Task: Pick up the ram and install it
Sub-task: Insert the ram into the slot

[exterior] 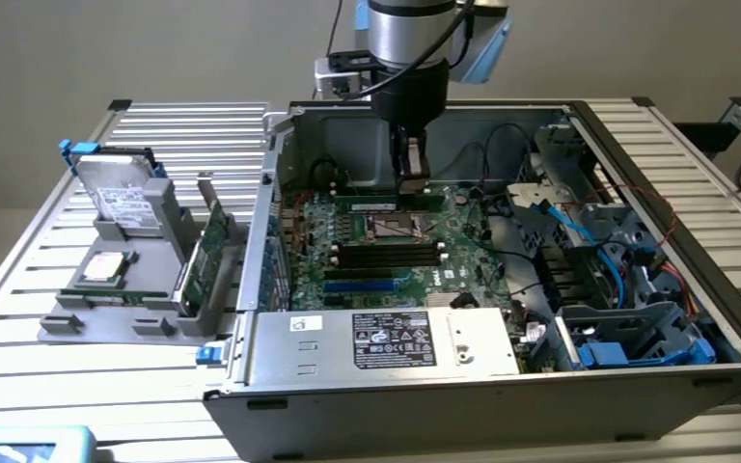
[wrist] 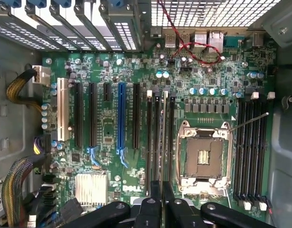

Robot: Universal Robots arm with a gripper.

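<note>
Card is parked in its rack at the exterior view's left, outside the case. Inside, the gripper is pinched narrow on the ram, I'd say. The ram is edge-on over the slots just beside the socket, on its near side. That stick's light and stiff but kinda fragile, so pinch the flat faces mid-length near the top edge, stay off the contacts, no twisting.
</note>
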